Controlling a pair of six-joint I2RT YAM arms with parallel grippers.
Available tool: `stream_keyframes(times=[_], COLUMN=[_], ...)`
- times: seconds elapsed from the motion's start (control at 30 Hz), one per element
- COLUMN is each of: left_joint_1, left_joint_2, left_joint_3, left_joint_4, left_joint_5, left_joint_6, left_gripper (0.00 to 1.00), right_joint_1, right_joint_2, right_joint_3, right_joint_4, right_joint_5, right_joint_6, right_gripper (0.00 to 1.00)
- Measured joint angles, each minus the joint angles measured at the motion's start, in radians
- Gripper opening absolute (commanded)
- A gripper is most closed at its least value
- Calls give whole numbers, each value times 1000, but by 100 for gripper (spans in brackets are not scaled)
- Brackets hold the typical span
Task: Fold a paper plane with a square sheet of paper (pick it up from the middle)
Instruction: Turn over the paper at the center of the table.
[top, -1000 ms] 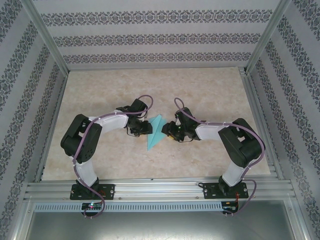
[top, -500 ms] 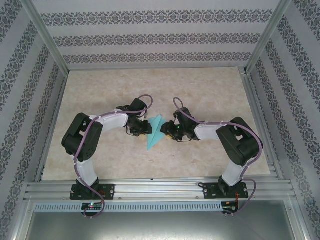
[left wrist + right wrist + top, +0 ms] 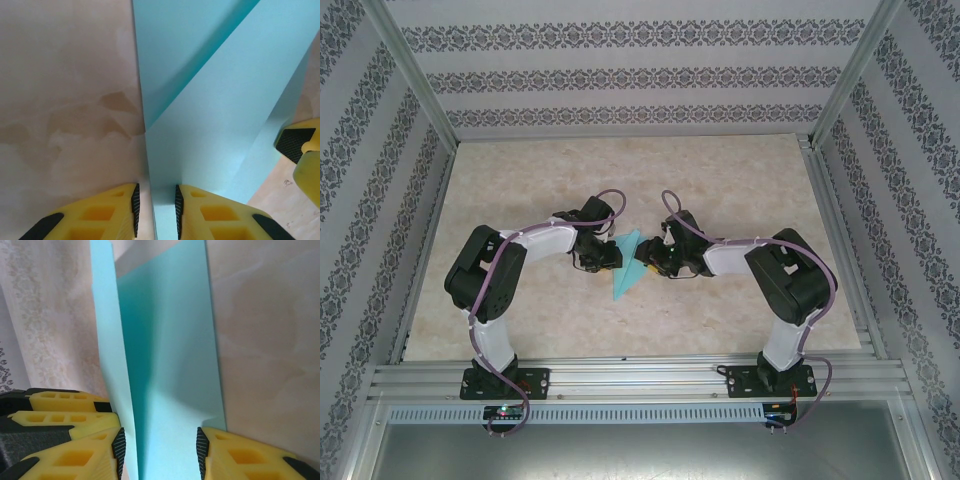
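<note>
The blue-green paper plane (image 3: 628, 268) lies in the middle of the table (image 3: 740, 180). The left claw (image 3: 156, 197) has its fingers a little apart around the plane's folded edge, not pinching it. The right claw (image 3: 160, 442) stands wider over the other side, holding nothing

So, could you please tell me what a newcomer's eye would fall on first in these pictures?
The turquoise paper plane, lying mid-table with its tip toward the arms' bases, stands out against the pale marbled table. The left gripper and right gripper flank it from either side, each with open yellow jaws astride the paper.
</note>
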Motion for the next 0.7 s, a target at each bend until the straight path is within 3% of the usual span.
stream_keyframes(times=[0.23, 0.47, 0.7], left_joint_1=[0, 1, 1], left_joint_2=[2, 2, 2], left_joint_3=[0, 0, 0], left_joint_4=[-1, -2, -2], left_joint_5=[1, 1, 1], left_joint_6=[0, 0, 0], left_gripper=[26, 26, 26], right_joint_1=[11, 24, 42], right_joint_2=[5, -76, -78], right_joint_3=[21, 34, 49], right_joint_4=[-13, -204, -253], right_joint_5=[11, 129, 152], right_joint_6=[-4, -51, -62], right_gripper=[45, 45, 44])
